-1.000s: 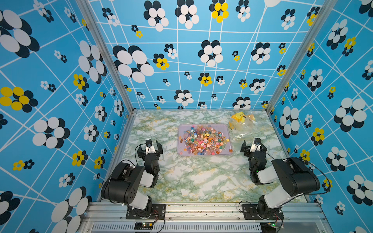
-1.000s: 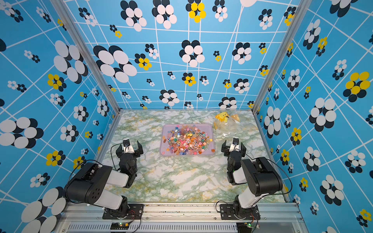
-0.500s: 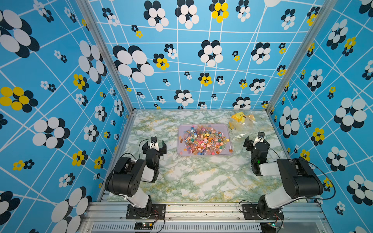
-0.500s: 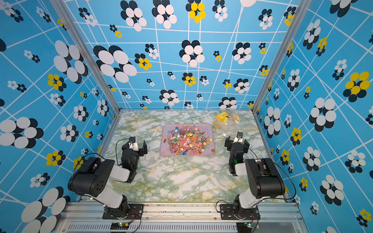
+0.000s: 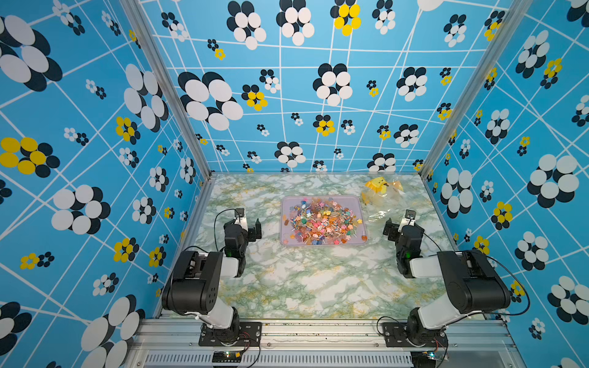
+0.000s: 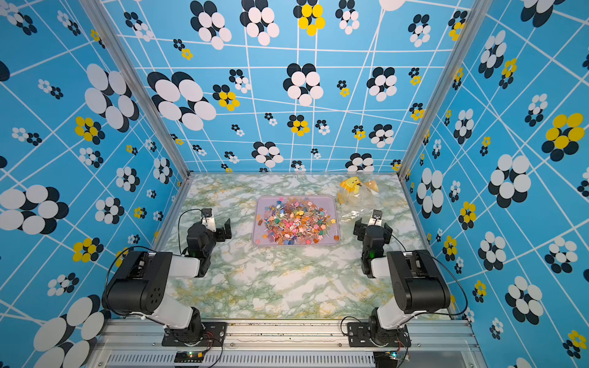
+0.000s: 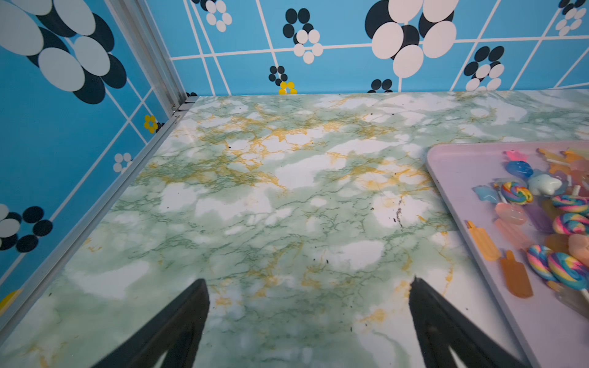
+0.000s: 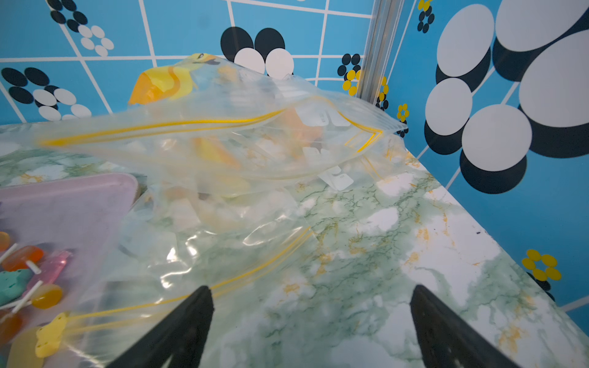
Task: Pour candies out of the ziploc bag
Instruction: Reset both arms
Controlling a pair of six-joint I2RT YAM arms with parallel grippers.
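Green-marbled tabletop (image 5: 318,280) bears tiny multicoloured candies (image 5: 322,223) heaped in a pale pink rectangular tray (image 5: 322,197), a clear yellow-zipped ziploc bag (image 5: 381,204) slumped beside it, left gripper (image 5: 248,220) and right gripper (image 5: 398,220) gaping empty; snagging the bag could scatter them.

Both top views hang high over the near edge of the tabletop (image 5: 318,286), tilted down toward the back wall (image 5: 318,95). They share basically the whole scene, just nudged sideways. Left wrist cam rides low right behind the left tool (image 7: 308,282), skimming toward the far left corner, with the edge of the tray (image 7: 459,165) just in shot. Right wrist cam sits behind the right tool (image 8: 310,288), facing the far right corner, ziploc bag (image 8: 223,143) really close, same tray's corner showing.
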